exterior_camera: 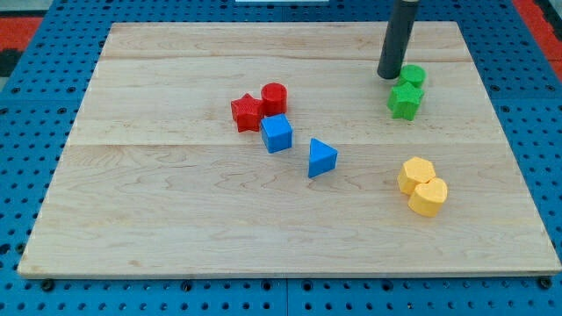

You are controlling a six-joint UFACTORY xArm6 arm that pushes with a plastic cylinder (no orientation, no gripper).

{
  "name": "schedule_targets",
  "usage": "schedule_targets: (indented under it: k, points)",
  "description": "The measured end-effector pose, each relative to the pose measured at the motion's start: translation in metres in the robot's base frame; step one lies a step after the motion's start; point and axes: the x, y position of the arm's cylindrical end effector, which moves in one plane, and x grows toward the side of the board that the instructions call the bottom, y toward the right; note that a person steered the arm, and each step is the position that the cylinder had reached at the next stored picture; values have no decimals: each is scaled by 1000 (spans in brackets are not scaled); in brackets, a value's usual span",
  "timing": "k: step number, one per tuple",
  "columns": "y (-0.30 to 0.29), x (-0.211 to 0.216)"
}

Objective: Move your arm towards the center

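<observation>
My tip [388, 75] is the lower end of a dark rod that comes down from the view's top right. It rests on the board just left of a green cylinder [413, 75] and above a green star [405, 101]. It looks close to or touching the green cylinder. Nearer the board's middle sit a red star [248, 112], a red cylinder [274, 96], a blue cube [276, 133] and a blue triangular block [321, 158]. These lie to the tip's lower left.
Two yellow blocks [422, 186] lie touching each other at the view's lower right. The wooden board [158, 202] rests on a blue perforated surface [18, 105].
</observation>
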Motion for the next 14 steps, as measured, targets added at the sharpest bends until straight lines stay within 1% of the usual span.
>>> schedule_targets:
  k: [1,2,3,4,6,7,9,10,11,12,13,14]
  points:
    - [-13,-29]
    - [-64,-38]
    - [-112,-38]
    - [-122,0]
    - [-109,27]
    - [-88,29]
    - [-87,29]
    - [-69,45]
    - [-72,60]
    - [-87,71]
    - [-86,89]
    - [-97,92]
